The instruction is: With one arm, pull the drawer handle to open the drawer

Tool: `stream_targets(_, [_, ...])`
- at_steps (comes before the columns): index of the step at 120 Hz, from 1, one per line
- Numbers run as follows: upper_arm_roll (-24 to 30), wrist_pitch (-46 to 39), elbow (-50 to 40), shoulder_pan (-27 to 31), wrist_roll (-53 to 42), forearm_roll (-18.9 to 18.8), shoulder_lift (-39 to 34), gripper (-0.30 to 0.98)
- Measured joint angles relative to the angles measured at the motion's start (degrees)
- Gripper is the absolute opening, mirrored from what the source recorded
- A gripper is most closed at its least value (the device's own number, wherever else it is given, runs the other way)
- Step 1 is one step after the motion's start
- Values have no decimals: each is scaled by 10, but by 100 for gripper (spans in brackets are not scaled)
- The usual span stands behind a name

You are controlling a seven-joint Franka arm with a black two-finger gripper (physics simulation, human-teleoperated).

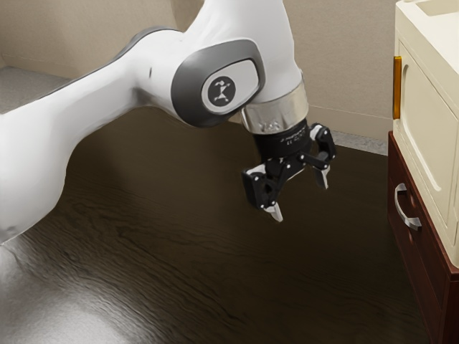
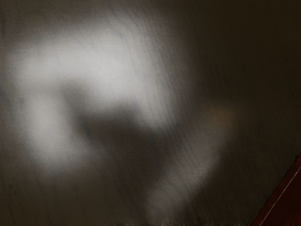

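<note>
Two fingers of the black hand (image 1: 300, 198) are spread wide with a gap between the pale tips, and nothing sits in that gap. Reading the exterior view like a clock face centred on the hand, the tips point down at roughly six, above the dark wood-grain surface (image 1: 215, 258), not touching it. The white arm (image 1: 100, 115) comes in from about ten o'clock. Now the bit you're after: the curved silver handle (image 1: 399, 208) is out at about three, well apart from the fingers, on the dark red drawer (image 1: 423, 261). That drawer looks shut, pretty much flush as far as I can tell. Up around two there's a cream cabinet (image 1: 424, 107) sitting above the red unit, with an upright orange-gold strip (image 1: 396, 87) on its near edge, somewhere between one and two. Plain beige wall (image 1: 344, 57) behind, roughly one o'clock. The wrist view has the same wood grain with a blurry pale glare (image 2: 94, 70) on it, plus a bit of dark red wood (image 2: 284, 202) at about four from that picture's middle.
</note>
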State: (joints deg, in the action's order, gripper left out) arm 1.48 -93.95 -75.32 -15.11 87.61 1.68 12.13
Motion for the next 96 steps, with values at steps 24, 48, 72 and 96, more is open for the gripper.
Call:
stream_targets(24, [16, -35, 2, -9, -22, 3, 13, 69])
stream_targets(48, [17, -72, -4, -10, -79, 4, 29, 69])
stream_targets(72, [17, -113, 2, -14, -120, 5, 53, 69])
stream_targets(96, [28, -151, 13, -17, -151, 4, 76, 69])
